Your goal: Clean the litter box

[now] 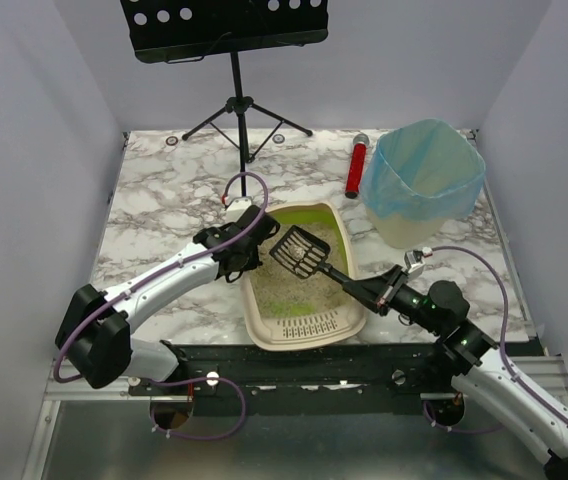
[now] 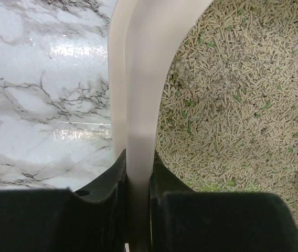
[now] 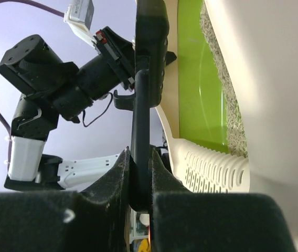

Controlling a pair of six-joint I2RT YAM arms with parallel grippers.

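Observation:
The litter box (image 1: 349, 318), a beige tray with a lime-green inner rim and a slotted grille at its near end, sits at the table's near middle, filled with tan pellets (image 2: 238, 100). My left gripper (image 1: 245, 252) is shut on the box's left rim (image 2: 141, 105). My right gripper (image 1: 382, 292) is shut on the handle of a black slotted scoop (image 1: 300, 250), held above the litter with some bits in it. In the right wrist view the scoop handle (image 3: 141, 131) runs up between the jaws, with the box's grille (image 3: 212, 165) to the right.
A bin lined with a translucent blue bag (image 1: 424, 180) stands at the back right. A red cylinder (image 1: 356, 166) lies to its left. A black music stand (image 1: 236, 95) stands at the back middle. Grey walls close in both sides.

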